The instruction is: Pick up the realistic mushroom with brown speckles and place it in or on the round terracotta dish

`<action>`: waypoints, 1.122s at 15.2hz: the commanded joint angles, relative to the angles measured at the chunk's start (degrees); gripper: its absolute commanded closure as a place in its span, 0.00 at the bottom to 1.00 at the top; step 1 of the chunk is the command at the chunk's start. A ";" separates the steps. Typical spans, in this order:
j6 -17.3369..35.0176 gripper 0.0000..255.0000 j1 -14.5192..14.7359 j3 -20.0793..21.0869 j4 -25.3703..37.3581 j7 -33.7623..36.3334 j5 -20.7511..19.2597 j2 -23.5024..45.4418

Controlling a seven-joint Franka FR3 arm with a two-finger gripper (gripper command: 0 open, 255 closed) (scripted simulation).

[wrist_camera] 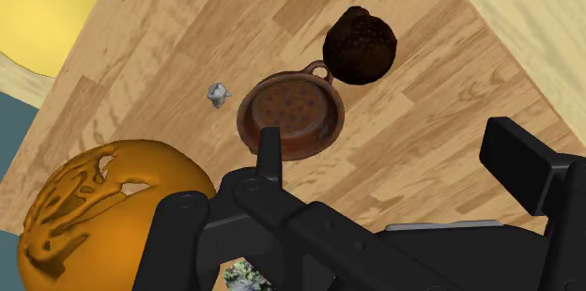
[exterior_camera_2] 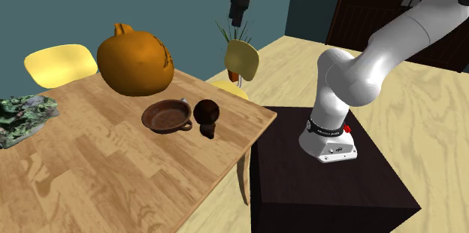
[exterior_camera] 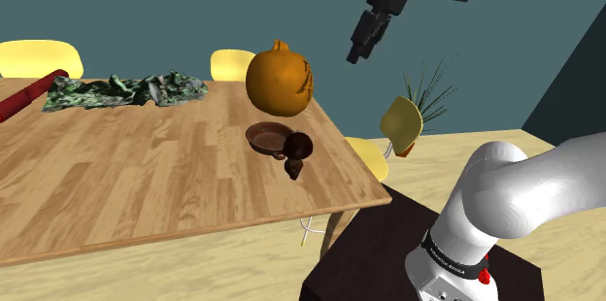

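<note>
The mushroom [exterior_camera: 296, 150] [exterior_camera_2: 207, 113] [wrist_camera: 360, 43] is dark brown with a rough speckled cap. It stands on the wooden table [exterior_camera: 146, 173] near the corner, touching the rim of the round terracotta dish [exterior_camera: 267, 137] [exterior_camera_2: 167, 116] [wrist_camera: 289, 114]. The dish is shallow, has a small loop handle and holds nothing. My black gripper [exterior_camera: 357, 54] [exterior_camera_2: 237, 19] [wrist_camera: 399, 162] hangs high above the table's corner, well clear of both. Its fingers [wrist_camera: 269, 153] stand apart with nothing between them.
A big orange pumpkin-shaped jar [exterior_camera: 280, 78] [exterior_camera_2: 135, 60] [wrist_camera: 103, 205] stands just behind the dish. A small grey object [wrist_camera: 218, 94] lies by the dish. A green cloth [exterior_camera: 126, 90] and a red cylinder [exterior_camera: 24, 98] lie far along the table. A yellow chair [exterior_camera: 400, 124] stands beside the corner.
</note>
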 commanded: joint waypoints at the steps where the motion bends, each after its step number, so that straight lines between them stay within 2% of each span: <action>1: 0.00 0.00 0.00 0.00 0.00 0.00 0.00 0.00; 9: 11.94 0.00 -3.59 2.81 -7.27 15.44 6.62 8.72; 17: 25.28 0.00 -5.44 5.03 -11.57 28.74 14.47 20.82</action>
